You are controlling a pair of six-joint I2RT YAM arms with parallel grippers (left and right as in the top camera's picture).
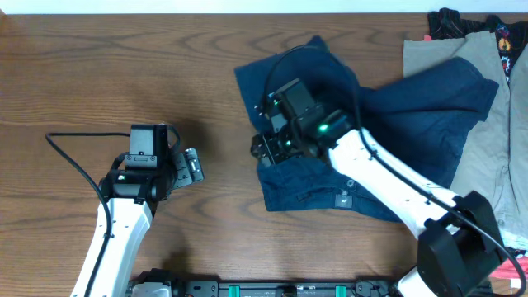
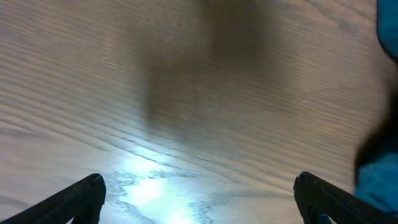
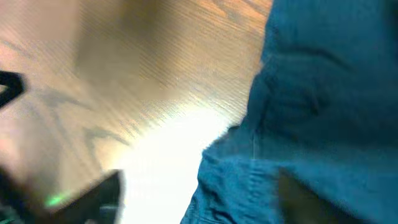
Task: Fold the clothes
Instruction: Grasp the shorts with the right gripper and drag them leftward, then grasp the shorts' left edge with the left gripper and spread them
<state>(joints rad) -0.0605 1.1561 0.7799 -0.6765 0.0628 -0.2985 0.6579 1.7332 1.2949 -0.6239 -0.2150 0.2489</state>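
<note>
The clothes, dark navy shorts, lie crumpled on the wooden table right of the middle, one end overlapping a beige garment. My right gripper hovers at their left edge. In the blurred right wrist view its fingers are wide apart, one over bare wood and one over the navy cloth, with the cloth's edge between them. My left gripper is open and empty over bare table, left of the shorts. In the left wrist view only wood lies between its fingers, and a strip of blue cloth shows at the right edge.
A large khaki-beige garment lies at the right edge, partly under the shorts. A black garment with red print is at the back right corner. The left arm's black cable loops over the table on the left.
</note>
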